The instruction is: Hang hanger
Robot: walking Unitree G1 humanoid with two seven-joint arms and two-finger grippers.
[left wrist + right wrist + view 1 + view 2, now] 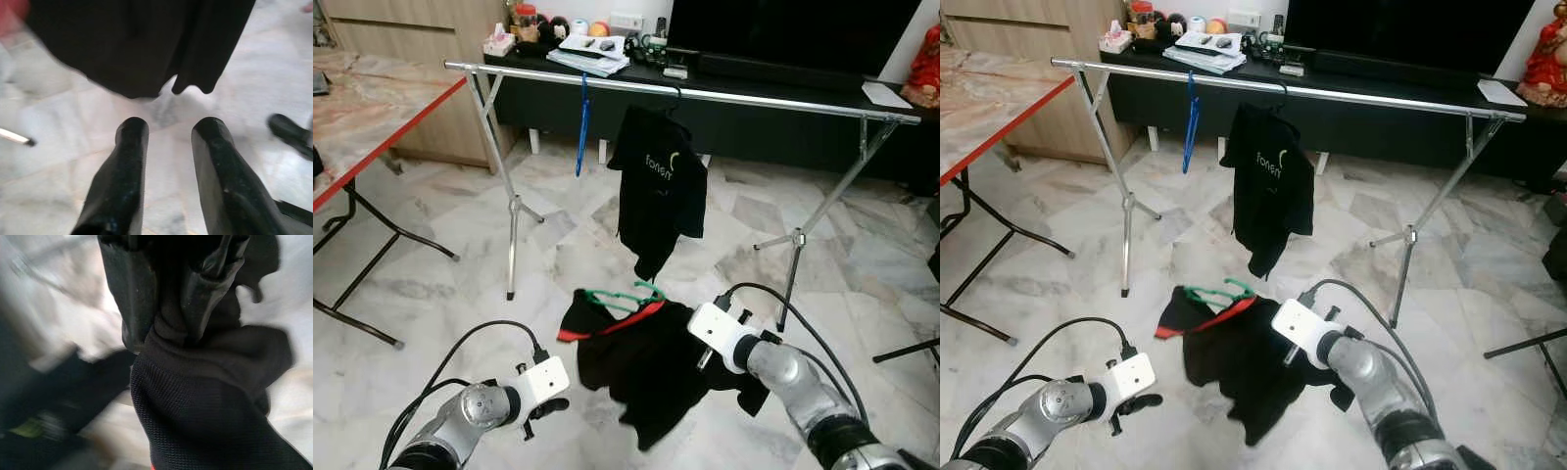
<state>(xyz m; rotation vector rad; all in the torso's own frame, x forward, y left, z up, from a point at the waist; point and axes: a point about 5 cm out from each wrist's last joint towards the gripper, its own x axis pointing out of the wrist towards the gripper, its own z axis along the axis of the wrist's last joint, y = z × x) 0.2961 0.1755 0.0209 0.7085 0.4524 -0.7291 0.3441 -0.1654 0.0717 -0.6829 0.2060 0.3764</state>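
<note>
Right gripper (168, 308) pinches black shirt (646, 367) on green hanger (625, 296), lifted toward far rail (705, 88); left gripper (168, 142) narrowly parted, empty.

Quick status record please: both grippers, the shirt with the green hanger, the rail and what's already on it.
right gripper: shut on black shirt, holding it up off the floor
green hanger: in the shirt's neck, not on the rail
left gripper: open, holding nothing, low and left of the shirt
rail: ahead of the robot, above the held shirt
on rail: blue hanger, bare; second black shirt on its own hanger
floor: marble
task state: hanger not yet hung
</note>
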